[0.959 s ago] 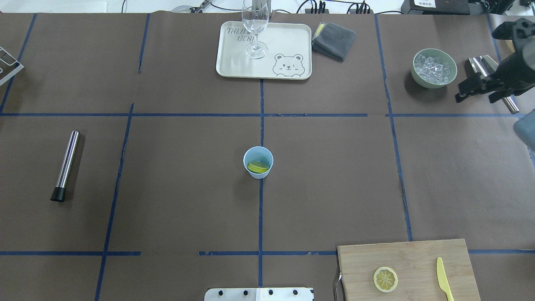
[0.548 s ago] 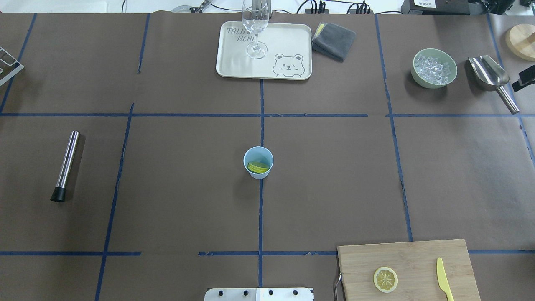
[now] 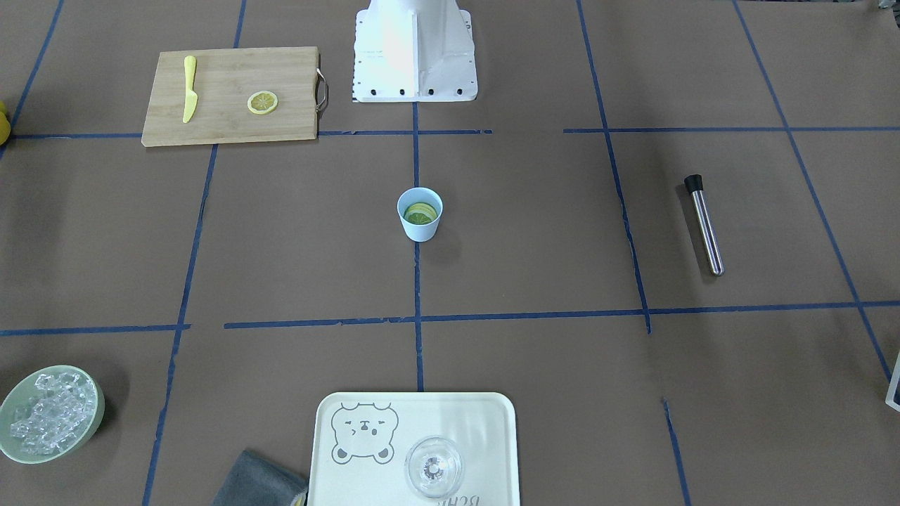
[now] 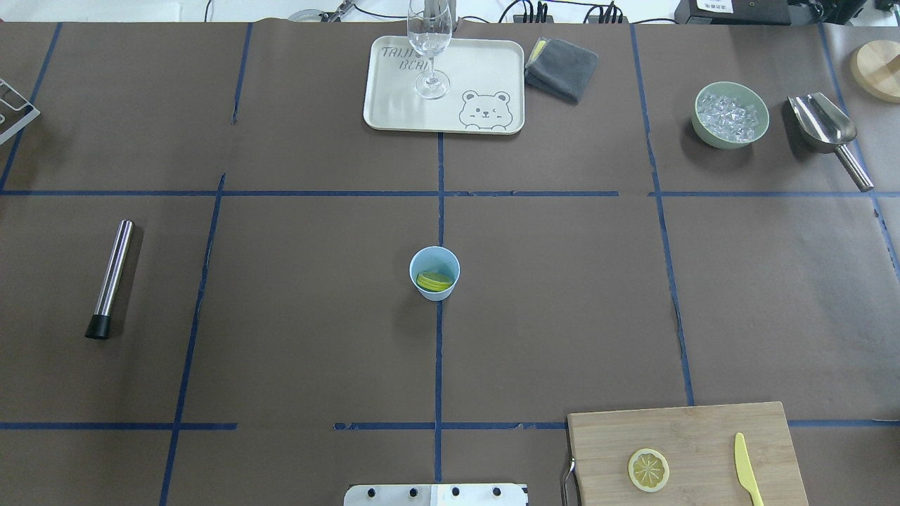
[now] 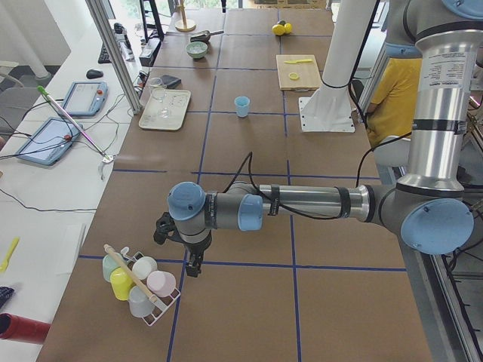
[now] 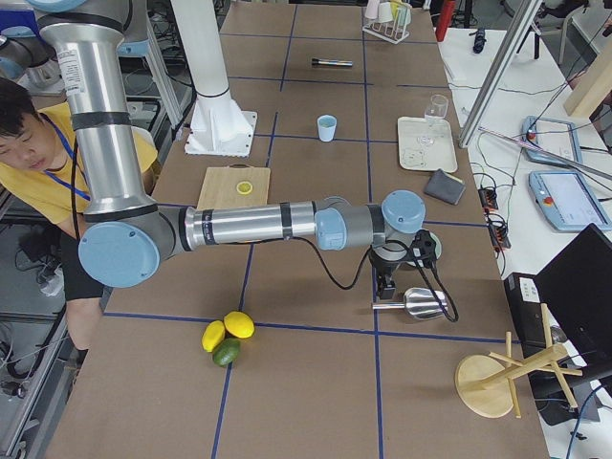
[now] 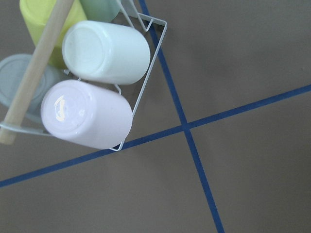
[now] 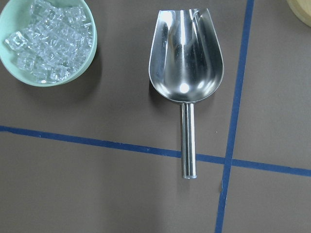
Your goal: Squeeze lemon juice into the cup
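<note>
The light-blue cup (image 4: 434,263) stands upright at the table's middle, on the blue centre line; it also shows in the front view (image 3: 420,228). The lemon (image 4: 434,281) lies inside the cup, its yellow-green top showing in the front view (image 3: 420,213). Neither gripper is near the cup. My left gripper (image 5: 194,265) hangs over the table's far left end beside a cup rack. My right gripper (image 6: 384,285) hangs over the far right end above a steel scoop. Both show only in the side views, so I cannot tell if they are open or shut.
A bamboo board (image 4: 703,429) at the near right holds a thin lemon slice (image 4: 648,469) and a yellow knife (image 4: 747,469). A tray (image 4: 485,70) with a clear glass (image 4: 429,42), a grey cloth (image 4: 562,67), an ice bowl (image 4: 730,114), the scoop (image 4: 823,126) and a steel rod (image 4: 112,277) lie around.
My right gripper has moved right, from beside the scoop out past the overhead view's right edge. The cup and lemon have not moved.
</note>
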### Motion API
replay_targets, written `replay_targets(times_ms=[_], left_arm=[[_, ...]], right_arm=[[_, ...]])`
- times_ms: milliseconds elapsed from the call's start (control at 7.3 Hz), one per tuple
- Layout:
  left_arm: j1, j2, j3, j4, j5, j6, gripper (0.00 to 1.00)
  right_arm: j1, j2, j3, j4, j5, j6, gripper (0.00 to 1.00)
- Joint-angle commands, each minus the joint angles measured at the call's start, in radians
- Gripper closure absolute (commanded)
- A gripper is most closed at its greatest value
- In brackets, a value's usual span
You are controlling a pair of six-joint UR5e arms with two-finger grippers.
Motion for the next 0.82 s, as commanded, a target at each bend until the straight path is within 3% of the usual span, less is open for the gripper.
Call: replay_targets(times_ms=[0, 685], left_arm=[[0.001, 0.011, -0.065, 0.052, 0.000, -0.001, 0.00], [0.012, 0.015, -0.095, 0.043, -0.002, 0.013, 0.00]], right_arm=[[0.001, 0.000, 0.004, -0.003, 0.000, -0.008, 0.00], [-0.022, 0.003, 0.004, -0.006, 0.017, 0.009, 0.00]])
